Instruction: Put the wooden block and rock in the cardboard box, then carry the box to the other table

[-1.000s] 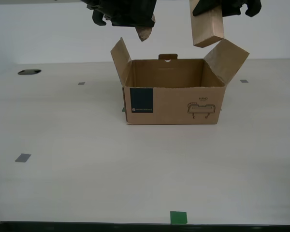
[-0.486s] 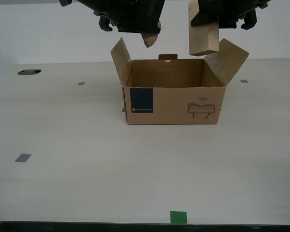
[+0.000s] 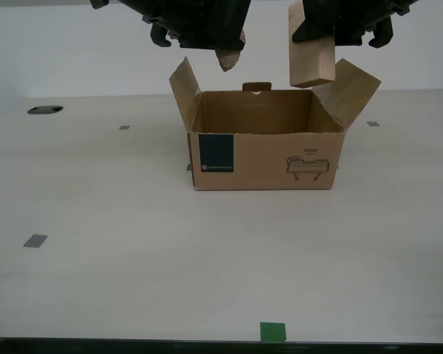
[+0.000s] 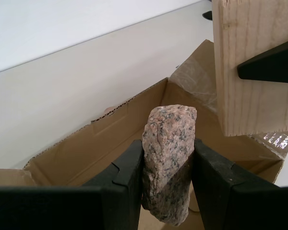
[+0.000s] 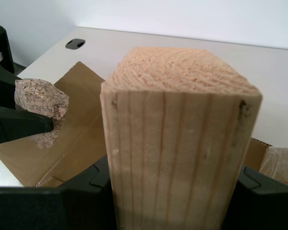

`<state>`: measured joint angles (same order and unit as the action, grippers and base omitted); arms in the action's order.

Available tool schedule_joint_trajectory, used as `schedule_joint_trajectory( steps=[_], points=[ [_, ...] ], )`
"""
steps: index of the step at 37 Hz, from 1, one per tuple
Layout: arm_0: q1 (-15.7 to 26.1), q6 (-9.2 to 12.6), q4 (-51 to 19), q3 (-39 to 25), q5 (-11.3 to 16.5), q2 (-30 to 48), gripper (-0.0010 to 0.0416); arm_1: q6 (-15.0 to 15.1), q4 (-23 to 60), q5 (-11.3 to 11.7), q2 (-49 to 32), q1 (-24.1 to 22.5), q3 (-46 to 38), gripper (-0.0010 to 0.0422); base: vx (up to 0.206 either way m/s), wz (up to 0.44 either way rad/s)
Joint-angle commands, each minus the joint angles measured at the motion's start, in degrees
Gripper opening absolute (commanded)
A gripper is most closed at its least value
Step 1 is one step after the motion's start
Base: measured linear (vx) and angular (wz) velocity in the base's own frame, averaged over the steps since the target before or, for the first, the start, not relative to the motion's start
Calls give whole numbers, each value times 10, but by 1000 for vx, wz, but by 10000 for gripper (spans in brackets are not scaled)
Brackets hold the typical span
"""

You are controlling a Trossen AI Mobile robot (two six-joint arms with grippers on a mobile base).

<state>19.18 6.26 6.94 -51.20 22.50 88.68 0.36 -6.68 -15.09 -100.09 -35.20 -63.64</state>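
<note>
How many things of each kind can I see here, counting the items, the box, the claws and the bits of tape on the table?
Wooden block: 1
Rock: 1
Cardboard box: 1
Grippers: 2, my first gripper and my second gripper
Grey tape squares: 3
Green tape squares: 2
Total: 10

Exterior view faces the cardboard box (image 3: 264, 151) front-on from afar; both wrist views look closely down into it

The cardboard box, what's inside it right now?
The cardboard box looks empty where its brown floor shows; the wooden block and the rock hang above it in jaws. The front wall hides part of the floor.
</note>
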Motion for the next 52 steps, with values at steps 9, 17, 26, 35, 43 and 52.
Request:
schedule_joint_trajectory(
  steps=[9, 17, 26, 35, 43, 52],
  points=[
    [0, 0, 4, -1, 2, 0, 0, 1, -3, -2, 0, 0, 0, 0, 0, 0],
    [0, -2, 4, -1, 1, 0, 1, 1, -2, -2, 0, 0, 0, 3, 0, 0],
    [0, -6, 4, -1, -1, 0, 8, 1, -1, -2, 0, 0, 0, 80, 0, 0],
    [0, -7, 4, -1, -31, 0, 93, -7, 0, -2, 0, 0, 0, 173, 0, 0],
    [0, -7, 4, -1, -31, 0, 200, -27, 0, -2, 0, -1, 0, 240, 0, 0],
    [0, -2, 3, -1, -31, 0, 324, -30, 1, -2, 0, -1, 0, 290, 0, 0]
  ],
)
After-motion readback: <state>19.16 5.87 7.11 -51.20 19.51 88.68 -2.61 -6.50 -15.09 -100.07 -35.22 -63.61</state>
